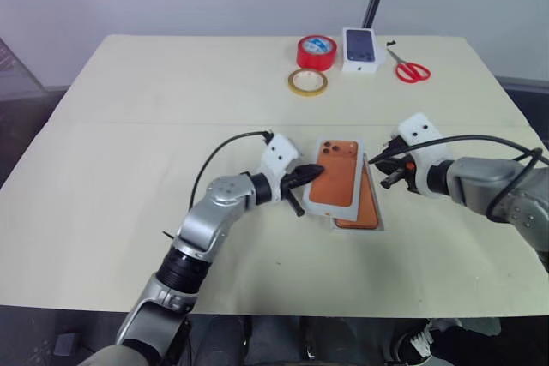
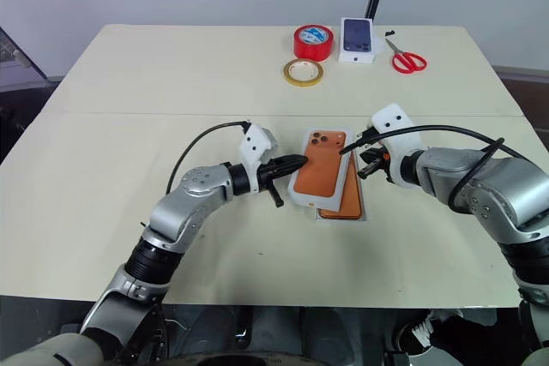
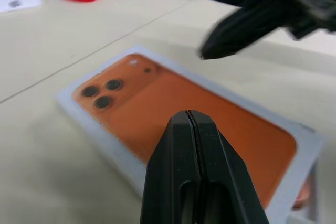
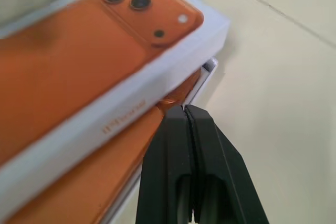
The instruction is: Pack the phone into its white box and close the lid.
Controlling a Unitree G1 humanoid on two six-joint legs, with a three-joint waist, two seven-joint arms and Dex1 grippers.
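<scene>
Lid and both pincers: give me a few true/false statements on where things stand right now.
1. The lid sits askew over the phone, not seated square. True.
2. The left pincer is open. False: its fingers are pressed together.
3. The right pincer grips the lid. False: it is shut on nothing, beside the lid's edge.
4. The scissors lie at the table's far side. True.
5. The red tape roll rests on the lid. False: it stands far off, by the yellow tape roll.

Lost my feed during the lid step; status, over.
Left gripper shut, right gripper shut, both empty. Lid lies skewed over phone in white box, not seated. Nothing in the way.
</scene>
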